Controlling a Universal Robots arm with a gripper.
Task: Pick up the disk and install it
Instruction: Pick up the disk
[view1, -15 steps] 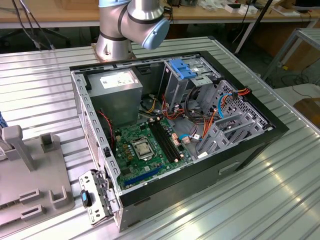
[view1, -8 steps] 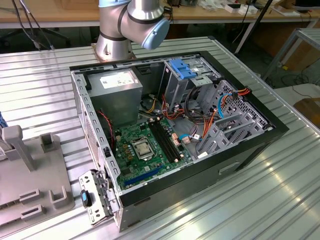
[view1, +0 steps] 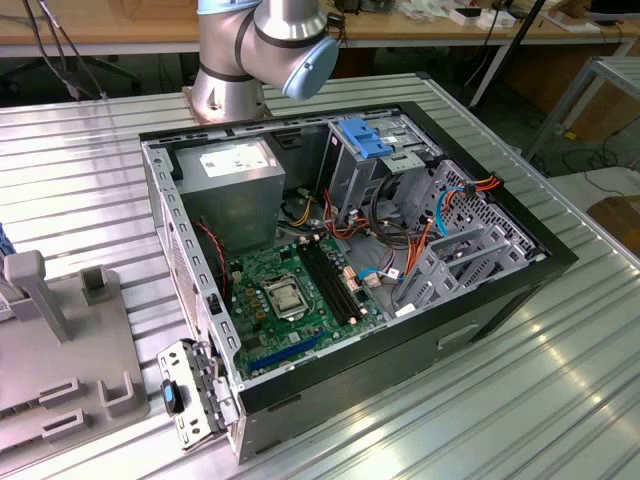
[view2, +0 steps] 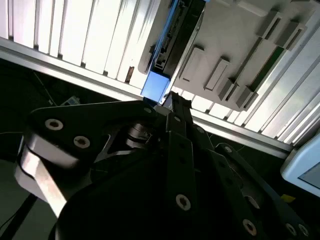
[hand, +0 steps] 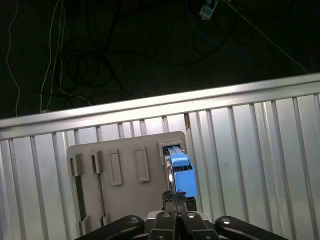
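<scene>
Tool clamps the disk by its blue end over grey holder.

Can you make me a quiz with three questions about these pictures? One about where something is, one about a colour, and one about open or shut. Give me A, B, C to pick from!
1. Where is the disk?
A) in a cardboard box
B) at the grey tray, right by the gripper
C) on a chair

2. What colour is the disk's carrier?
A) red
B) yellow
C) bright blue

3. How is the computer case?
A) open, with the motherboard showing
B) shut
C) under a cloth

Answers: B, both wrist views show it at the tray. C, its end tab is blue. A, the exterior view looks straight inside.
</scene>
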